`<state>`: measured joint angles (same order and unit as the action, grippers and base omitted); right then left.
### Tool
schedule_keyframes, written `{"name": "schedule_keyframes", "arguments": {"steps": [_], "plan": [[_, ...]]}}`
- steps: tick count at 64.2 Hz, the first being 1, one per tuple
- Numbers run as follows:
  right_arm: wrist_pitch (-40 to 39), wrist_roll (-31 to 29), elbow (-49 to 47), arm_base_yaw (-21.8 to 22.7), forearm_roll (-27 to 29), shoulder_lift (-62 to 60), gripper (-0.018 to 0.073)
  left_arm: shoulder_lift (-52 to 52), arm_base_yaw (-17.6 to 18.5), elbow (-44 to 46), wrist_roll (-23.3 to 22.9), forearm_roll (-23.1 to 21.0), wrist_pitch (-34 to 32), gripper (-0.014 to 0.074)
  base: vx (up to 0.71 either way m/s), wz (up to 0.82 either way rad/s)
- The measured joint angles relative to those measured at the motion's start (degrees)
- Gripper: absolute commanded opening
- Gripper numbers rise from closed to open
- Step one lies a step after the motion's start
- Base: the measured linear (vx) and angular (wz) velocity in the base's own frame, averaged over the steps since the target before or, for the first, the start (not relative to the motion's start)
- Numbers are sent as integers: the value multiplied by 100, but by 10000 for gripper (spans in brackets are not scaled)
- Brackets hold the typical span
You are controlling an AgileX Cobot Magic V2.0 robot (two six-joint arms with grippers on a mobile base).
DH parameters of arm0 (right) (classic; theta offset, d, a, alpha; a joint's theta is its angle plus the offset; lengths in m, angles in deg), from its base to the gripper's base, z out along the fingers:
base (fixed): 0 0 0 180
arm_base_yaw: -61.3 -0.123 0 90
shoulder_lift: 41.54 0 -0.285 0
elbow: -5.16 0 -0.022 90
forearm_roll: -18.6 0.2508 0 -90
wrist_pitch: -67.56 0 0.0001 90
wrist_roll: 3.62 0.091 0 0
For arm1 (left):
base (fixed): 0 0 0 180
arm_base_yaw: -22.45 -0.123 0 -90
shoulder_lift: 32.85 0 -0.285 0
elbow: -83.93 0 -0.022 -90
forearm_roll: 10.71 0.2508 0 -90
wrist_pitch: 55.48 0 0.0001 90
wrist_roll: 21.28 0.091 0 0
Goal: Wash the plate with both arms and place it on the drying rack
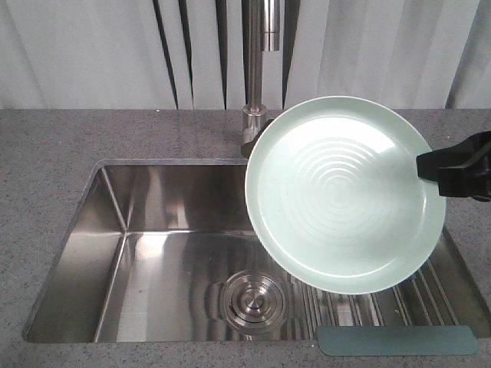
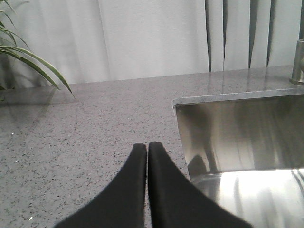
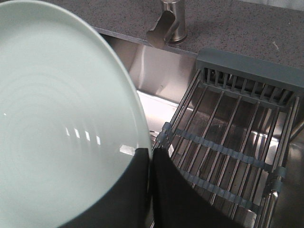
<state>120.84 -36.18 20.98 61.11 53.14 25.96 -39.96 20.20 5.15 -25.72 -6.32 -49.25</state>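
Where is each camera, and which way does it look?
Front: faces the sink and curtains; right end effector holds the plate up.
Left wrist: low over the counter beside the sink; shut left end effector shows.
Right wrist: looks down at the drying rack; end effector pinches the plate.
Front and right wrist share plate, rack, faucet.

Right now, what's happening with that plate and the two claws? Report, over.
Right gripper clamped on plate rim, plate tilted above sink. Left gripper shut, empty, over counter. Drying rack bare; faucet behind plate.
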Motion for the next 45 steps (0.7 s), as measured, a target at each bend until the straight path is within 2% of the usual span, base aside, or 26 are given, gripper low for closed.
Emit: {"name": "schedule_keyframes", "arguments": {"steps": [29,32,45], "plan": [[0,0,0,0,0,0,-7,0,0,-2,-14,-33,-50,-6,0,0],[0,0,0,0,0,0,-7,0,0,-2,-89,-151,-128,-6,0,0],[0,0,0,0,0,0,-7,0,0,-2,-979,-1034,-671,-6,0,0]]}}
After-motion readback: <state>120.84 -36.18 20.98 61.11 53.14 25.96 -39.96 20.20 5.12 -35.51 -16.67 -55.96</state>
